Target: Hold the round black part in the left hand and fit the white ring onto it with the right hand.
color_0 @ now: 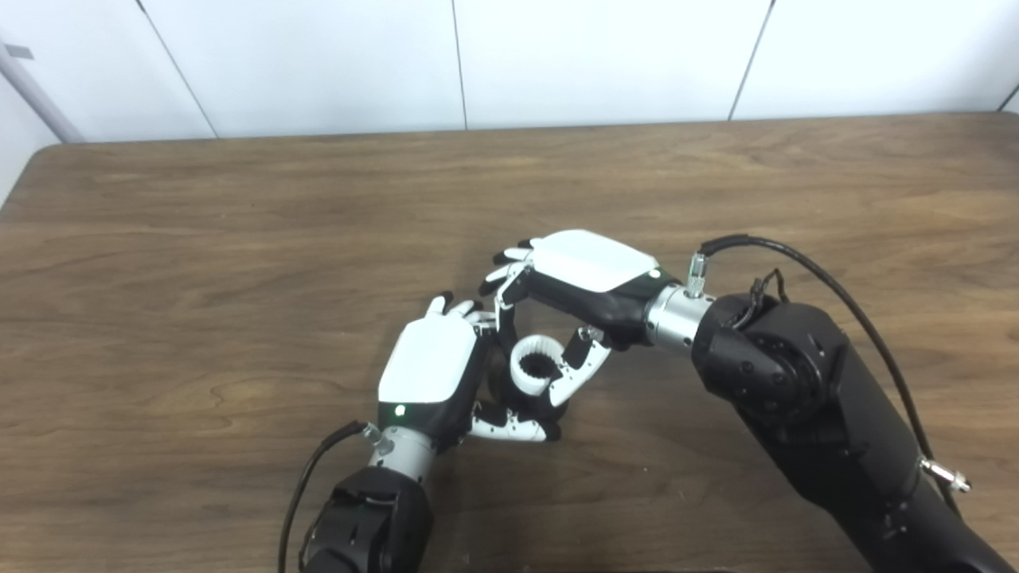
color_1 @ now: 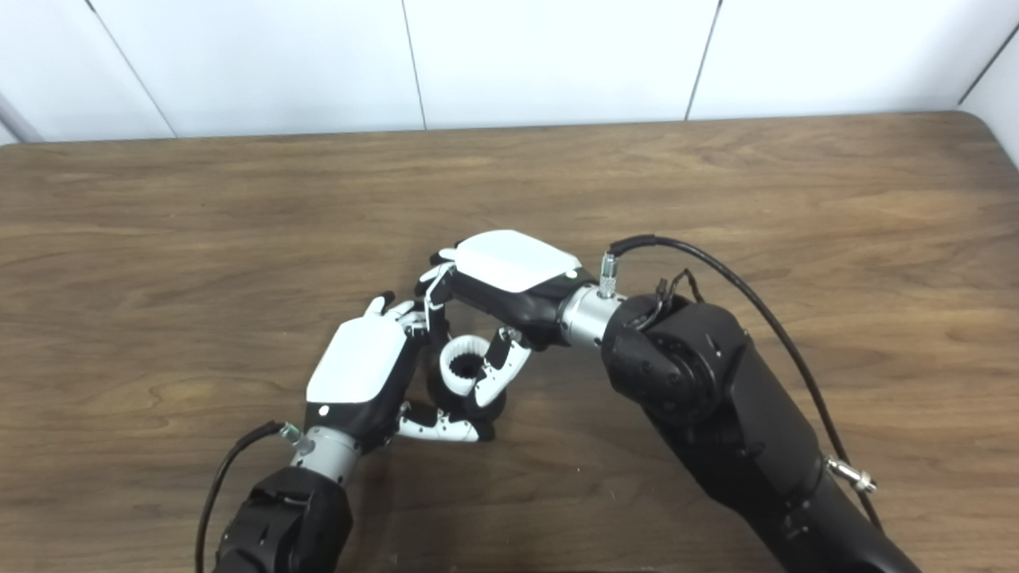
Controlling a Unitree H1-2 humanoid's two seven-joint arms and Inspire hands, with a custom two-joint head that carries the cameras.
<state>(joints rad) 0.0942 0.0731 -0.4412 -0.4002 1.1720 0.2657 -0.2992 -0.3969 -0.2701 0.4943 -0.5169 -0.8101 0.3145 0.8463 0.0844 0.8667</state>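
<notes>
My left hand (color_0: pixel 430 366) rests low on the table at centre, its fingers and thumb closed around the round black part (color_1: pixel 438 386), which is mostly hidden inside the grip. The white ring (color_0: pixel 535 364), toothed on its inside, sits right on top of the black part; it also shows in the right eye view (color_1: pixel 466 364). My right hand (color_0: pixel 585 274) comes in from the right above it and pinches the ring between its fingers and thumb. Both hands touch each other around the two parts.
The brown wooden table (color_0: pixel 239 239) spreads wide on all sides of the hands. A white panelled wall (color_0: pixel 509 56) runs behind the table's far edge. A black cable (color_0: pixel 828 286) loops off my right wrist.
</notes>
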